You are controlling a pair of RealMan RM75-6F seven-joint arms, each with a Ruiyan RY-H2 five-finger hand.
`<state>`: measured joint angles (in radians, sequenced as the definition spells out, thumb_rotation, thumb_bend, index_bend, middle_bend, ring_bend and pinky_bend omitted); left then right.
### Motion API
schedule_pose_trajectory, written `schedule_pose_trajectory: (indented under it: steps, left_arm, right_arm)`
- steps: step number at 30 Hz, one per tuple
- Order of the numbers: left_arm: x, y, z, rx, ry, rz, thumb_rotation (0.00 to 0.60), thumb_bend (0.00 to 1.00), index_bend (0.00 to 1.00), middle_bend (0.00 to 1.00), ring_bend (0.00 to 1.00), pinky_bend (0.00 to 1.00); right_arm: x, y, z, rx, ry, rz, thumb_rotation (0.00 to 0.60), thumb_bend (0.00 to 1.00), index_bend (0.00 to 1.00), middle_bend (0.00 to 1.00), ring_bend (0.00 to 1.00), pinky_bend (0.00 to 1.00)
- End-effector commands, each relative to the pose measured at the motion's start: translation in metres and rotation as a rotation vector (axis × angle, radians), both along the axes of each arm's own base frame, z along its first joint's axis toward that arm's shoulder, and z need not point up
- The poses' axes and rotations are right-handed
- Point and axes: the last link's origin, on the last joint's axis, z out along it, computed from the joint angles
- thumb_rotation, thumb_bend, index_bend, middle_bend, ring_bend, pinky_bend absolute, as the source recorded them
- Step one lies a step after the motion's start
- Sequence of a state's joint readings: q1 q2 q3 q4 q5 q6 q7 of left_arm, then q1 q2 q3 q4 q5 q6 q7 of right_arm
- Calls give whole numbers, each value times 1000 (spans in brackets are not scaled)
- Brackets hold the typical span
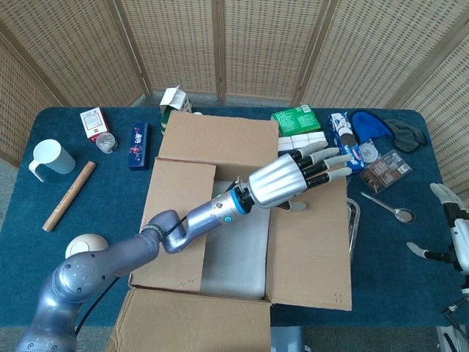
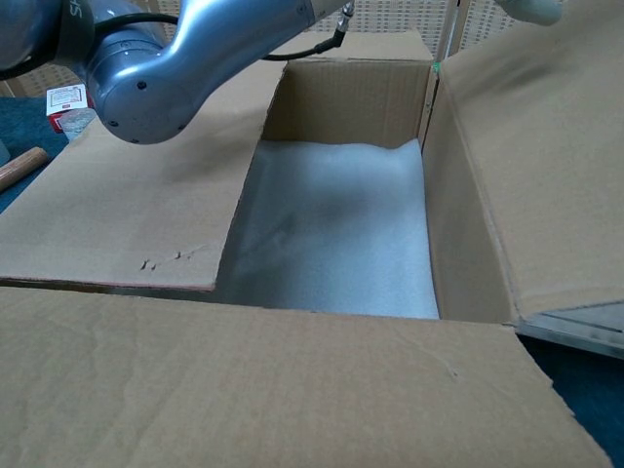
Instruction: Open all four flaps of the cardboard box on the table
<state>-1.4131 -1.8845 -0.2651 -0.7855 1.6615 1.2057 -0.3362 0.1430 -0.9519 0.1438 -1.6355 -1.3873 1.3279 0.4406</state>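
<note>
The cardboard box (image 1: 242,242) sits mid-table with white foam (image 2: 331,244) showing inside. Its right flap (image 1: 308,242) is folded outward, lying over the steel tray. The left flap (image 1: 176,220) still lies flat over the opening. The far flap (image 1: 220,139) and the near flap (image 1: 190,323) are folded out. My left hand (image 1: 293,176) reaches across the box, fingers extended and apart, pressing on the right flap's upper part. In the chest view only its arm (image 2: 185,49) and a fingertip show. My right hand (image 1: 451,235) hovers at the table's right edge, holding nothing.
A steel tray (image 1: 353,227) is mostly covered by the right flap; a spoon (image 1: 388,207) lies beside it. Snack packs, green and blue boxes (image 1: 297,119) crowd the back right. A white cup (image 1: 50,158), wooden stick (image 1: 69,195) and small boxes stand left.
</note>
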Motion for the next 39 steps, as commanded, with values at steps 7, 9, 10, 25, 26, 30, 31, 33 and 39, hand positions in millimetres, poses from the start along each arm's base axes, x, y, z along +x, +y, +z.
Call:
schedule_pose_trajectory:
  steps: [7, 9, 10, 25, 26, 30, 31, 33, 39]
  left_arm:
    - [-10, 3, -1, -40, 66, 43, 600, 41, 0, 0, 0, 107]
    - [-20, 9, 6, -82, 111, 89, 600, 41, 29, 0, 0, 105]
    - [-23, 10, 11, -100, 136, 103, 600, 42, 72, 0, 0, 107]
    - [-54, -1, 83, -208, 298, 166, 600, 41, 569, 523, 351, 427]
    - [-56, -3, 85, -212, 317, 165, 600, 42, 569, 523, 352, 429]
    - [-63, -11, 91, -210, 381, 144, 600, 42, 571, 527, 357, 449]
    - [-67, -14, 92, -210, 395, 137, 600, 42, 575, 532, 359, 452]
    - [-70, -16, 93, -214, 403, 131, 600, 41, 589, 539, 360, 453]
    - [-93, -24, 89, -210, 487, 95, 600, 42, 619, 514, 361, 454]
  right_arm:
    - [-1, 1, -1, 7, -1, -5, 600, 0, 0, 0, 0, 155]
    - [-1, 1, -1, 7, 0, -1, 600, 0, 0, 0, 0, 155]
    - [0, 0, -1, 8, 1, 0, 600, 0, 0, 0, 0, 155]
    - [3, 1, -5, 23, 8, 8, 600, 0, 0, 0, 0, 156]
    - [4, 1, -6, 24, 9, 8, 600, 0, 0, 0, 0, 156]
    - [4, 1, -7, 26, 13, 9, 600, 0, 0, 0, 0, 156]
    - [5, 1, -7, 26, 13, 9, 600, 0, 0, 0, 0, 156]
    - [4, 1, -7, 26, 16, 8, 600, 0, 0, 0, 0, 157]
    - [4, 0, -6, 26, 15, 5, 600, 0, 0, 0, 0, 157]
